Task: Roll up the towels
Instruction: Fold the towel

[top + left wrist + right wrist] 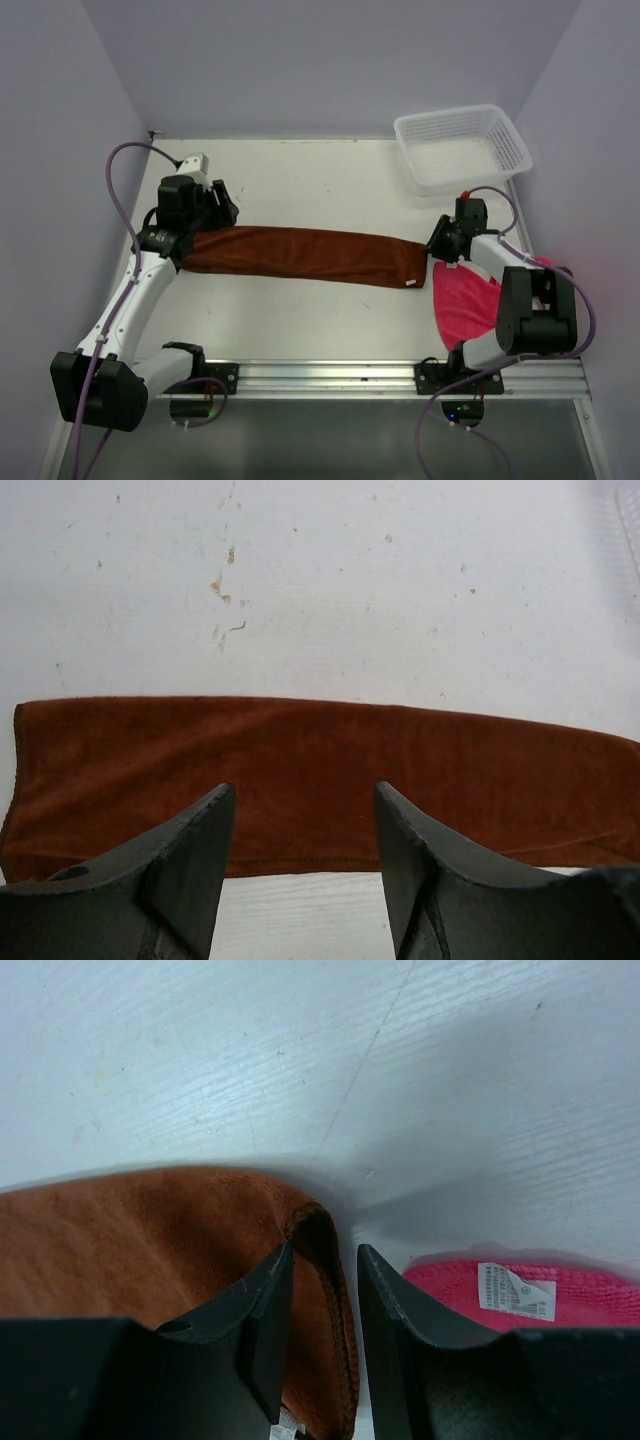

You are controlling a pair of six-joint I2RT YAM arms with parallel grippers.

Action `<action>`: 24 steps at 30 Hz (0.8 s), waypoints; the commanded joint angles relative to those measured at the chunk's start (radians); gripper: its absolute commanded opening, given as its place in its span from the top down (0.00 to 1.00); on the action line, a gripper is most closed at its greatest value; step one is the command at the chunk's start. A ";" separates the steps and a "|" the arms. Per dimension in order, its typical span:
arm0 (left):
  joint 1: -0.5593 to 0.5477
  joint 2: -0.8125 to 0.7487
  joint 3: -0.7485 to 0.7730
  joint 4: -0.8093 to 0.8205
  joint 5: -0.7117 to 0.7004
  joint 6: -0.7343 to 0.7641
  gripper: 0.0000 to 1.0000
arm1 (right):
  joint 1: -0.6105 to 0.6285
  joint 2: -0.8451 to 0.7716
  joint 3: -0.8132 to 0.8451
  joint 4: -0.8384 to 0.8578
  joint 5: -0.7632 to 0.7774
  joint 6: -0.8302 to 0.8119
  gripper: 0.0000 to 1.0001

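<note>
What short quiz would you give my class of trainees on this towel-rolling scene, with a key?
1. True or false: the rust-brown towel is already rolled up.
2. Where does the white basket stand? A) at the far right corner of the table B) at the near left corner C) between the two arm bases
3. Which gripper is at the brown towel's end nearest the pink towel?
Key: 1. False: it lies flat and stretched out. 2. A. 3. The right gripper.

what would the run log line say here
brown towel: flat, unrolled | right fingers: closing on its raised hem | left fingers: open over other end | pink towel: unrolled
</note>
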 commanded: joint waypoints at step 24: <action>0.011 0.006 -0.001 0.020 0.022 0.008 0.39 | -0.004 0.122 0.156 0.004 -0.030 -0.016 0.98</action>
